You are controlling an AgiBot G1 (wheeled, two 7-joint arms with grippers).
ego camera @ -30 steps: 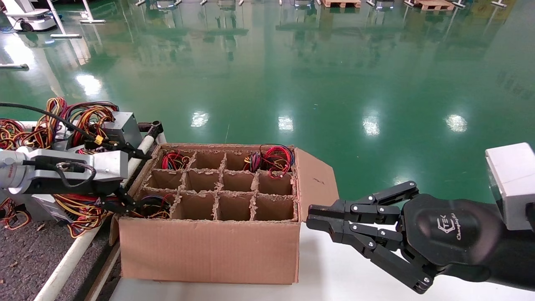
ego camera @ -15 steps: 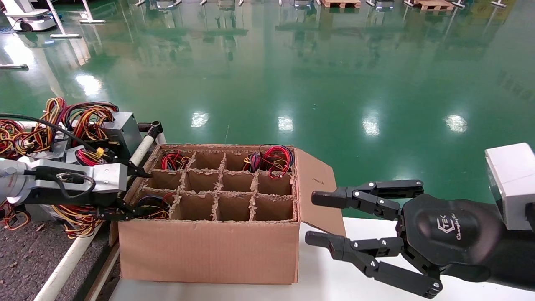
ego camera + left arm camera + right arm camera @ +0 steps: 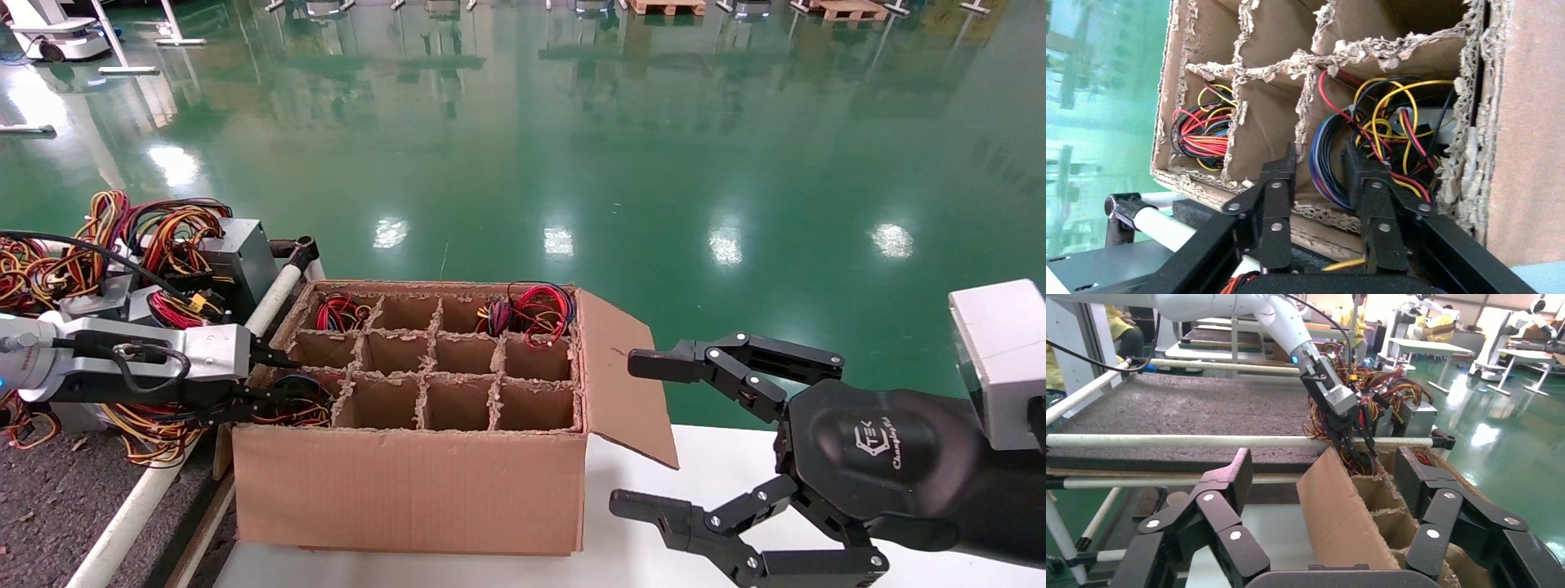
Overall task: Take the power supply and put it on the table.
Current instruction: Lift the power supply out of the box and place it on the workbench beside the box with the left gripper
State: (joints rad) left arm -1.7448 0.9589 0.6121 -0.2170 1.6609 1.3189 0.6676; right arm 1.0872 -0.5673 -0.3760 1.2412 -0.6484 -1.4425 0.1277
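The left gripper (image 3: 274, 380) has moved in over the box's (image 3: 409, 490) near-left cell, fingers parted around the power supply's (image 3: 1419, 131) wires below. Further right, the right gripper (image 3: 645, 437) has spread wide beside the flap; pickup looks imminent.

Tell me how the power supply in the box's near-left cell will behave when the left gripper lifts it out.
The power supply looks like a metal case under loose wires, so probably stiff and heavy for its size. Those wires are floppy and may snag on the ragged cardboard dividers. The closing left gripper may grab wires only, so the case could hang and swing.
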